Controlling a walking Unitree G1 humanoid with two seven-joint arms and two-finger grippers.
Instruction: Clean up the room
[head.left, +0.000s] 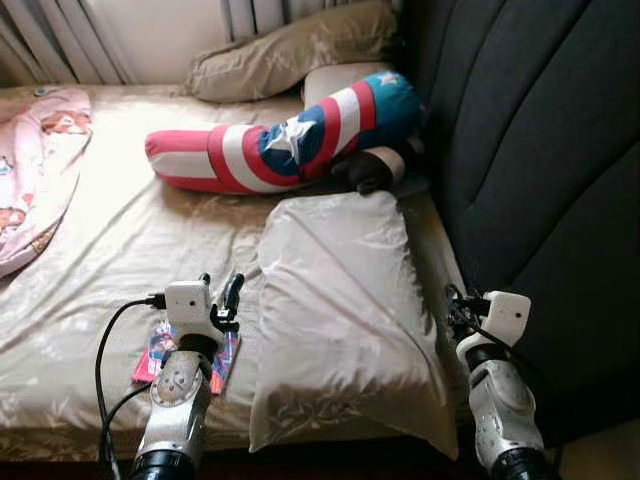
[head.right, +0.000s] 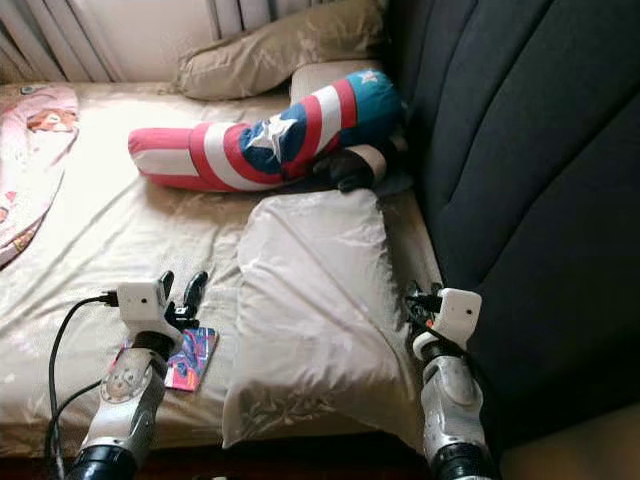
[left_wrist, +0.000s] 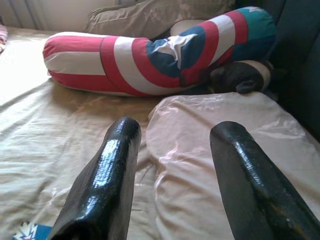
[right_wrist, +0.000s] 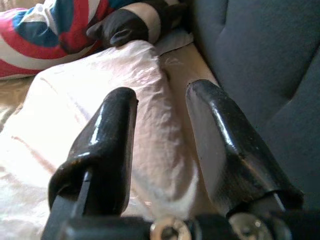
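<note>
We saw a champagne-gold sheet (head.left: 130, 240) with a faint floral sheen. A bolster (head.left: 290, 135) wore red and white rings around a blue patch with a white star, its end teal. The near pillow (head.left: 340, 310) was pale cream; the far pillow (head.left: 290, 55) dull beige. The headboard (head.left: 540, 180) was charcoal. A pink printed blanket (head.left: 35, 170) lay beside a red-and-blue booklet (head.right: 190, 360).

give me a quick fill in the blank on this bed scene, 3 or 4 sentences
1. The white pillow lies between the two ____.
2. Under the left gripper lies a colourful ____.
3. The striped bolster bears a white ____.
4. The right gripper hovers beside the dark ____.

Missing words: grippers; booklet; star; headboard
</note>
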